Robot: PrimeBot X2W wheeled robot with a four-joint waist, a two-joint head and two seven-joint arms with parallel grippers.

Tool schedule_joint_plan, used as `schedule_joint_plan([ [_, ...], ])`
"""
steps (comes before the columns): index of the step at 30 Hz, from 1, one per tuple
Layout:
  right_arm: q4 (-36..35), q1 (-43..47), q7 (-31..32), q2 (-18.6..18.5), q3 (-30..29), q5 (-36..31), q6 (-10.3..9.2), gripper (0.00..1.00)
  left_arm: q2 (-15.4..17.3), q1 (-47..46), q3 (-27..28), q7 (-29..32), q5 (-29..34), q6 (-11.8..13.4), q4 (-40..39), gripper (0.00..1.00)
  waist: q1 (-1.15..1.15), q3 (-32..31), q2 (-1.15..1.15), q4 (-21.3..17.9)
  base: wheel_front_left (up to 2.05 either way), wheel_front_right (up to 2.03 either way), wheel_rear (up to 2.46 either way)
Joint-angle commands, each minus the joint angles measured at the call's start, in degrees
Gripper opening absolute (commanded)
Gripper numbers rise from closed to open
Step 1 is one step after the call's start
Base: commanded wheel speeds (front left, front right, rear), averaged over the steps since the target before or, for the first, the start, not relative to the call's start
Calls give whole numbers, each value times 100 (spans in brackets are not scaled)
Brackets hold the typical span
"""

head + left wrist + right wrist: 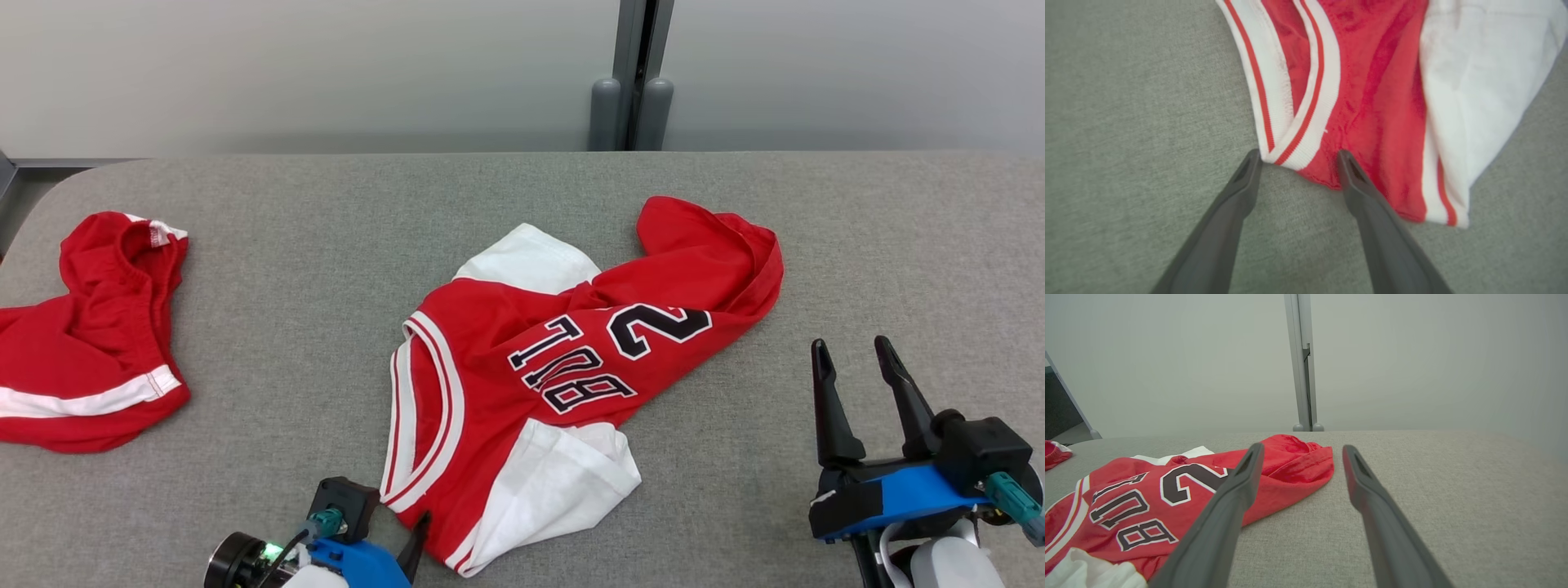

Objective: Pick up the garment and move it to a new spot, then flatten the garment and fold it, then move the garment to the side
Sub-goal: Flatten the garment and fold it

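Observation:
A red jersey (531,359) with white sleeves, a striped V collar and black lettering lies crumpled on the middle of the grey table (286,245). My left gripper (408,531) is at its near edge, open. In the left wrist view the gripper (1298,157) has the collar's V point and a bit of the jersey's (1372,102) red hem between its fingertips, and no fabric is pinched. My right gripper (851,347) hovers open over bare table to the right of the jersey. In the right wrist view, that gripper (1302,448) points past the bunched far end of the jersey (1126,490).
A second red garment (90,343) with a white stripe lies at the table's far left, also seen as a red garment (1055,453) at the left edge of the right wrist view. A grey post (633,82) stands against the wall behind the table. Bare cloth surface lies right of the jersey.

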Motion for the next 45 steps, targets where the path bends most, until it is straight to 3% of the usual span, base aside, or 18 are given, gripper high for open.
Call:
schedule_joint_plan([
  [1, 5, 8, -40, 5, 13, 46, 1, 100, 45, 7, -15, 44, -55, -6, -72, 63, 0, -4, 0, -5, 0, 0, 0],
  [2, 3, 8, -40, 6, 15, 51, 1, 100, 43, 0, -26, -2, -73, -6, -108, 25, 0, -4, 0, -6, 0, 0, 0],
  [3, 0, 6, -44, 6, 16, 53, 1, 100, 40, -23, -5, -54, -84, 1, -139, 0, 0, -4, 0, -5, 0, 0, 0],
  [12, 48, -23, -53, 5, 18, 74, 1, 100, 51, -263, 163, -612, -82, 156, -74, 0, 0, -18, 0, 22, 0, 0, 0],
  [22, 73, -69, -63, 4, -35, 42, 1, 100, 478, -592, 890, -1115, -263, 514, -44, 0, 0, -1, 0, -5, 0, 0, 0],
  [29, 102, -118, -69, 4, -57, 30, 1, 100, 646, -701, 1146, -1263, -391, 600, 88, 0, 0, 59, 0, -77, 0, 0, 0],
  [30, 106, -125, -70, 4, -49, 33, 1, 100, 649, -736, 1176, -1335, -382, 638, 125, 9, 0, 71, 0, -91, 0, 0, 0],
  [31, 113, -129, -72, 4, -44, 38, 1, 100, 647, -759, 1184, -1403, -353, 658, 171, 100, 0, 80, 0, -104, 0, 0, 0],
  [39, 142, -121, -74, 4, -120, 50, 1, 100, 487, -803, 1174, -2220, -193, 919, 274, 100, 0, 121, 0, -62, 0, 0, 0],
  [45, 179, -156, -76, 4, -83, 62, 1, 100, 299, -859, 878, -2366, -117, 801, 82, 100, 0, 102, 0, 6, 0, 0, 0],
])
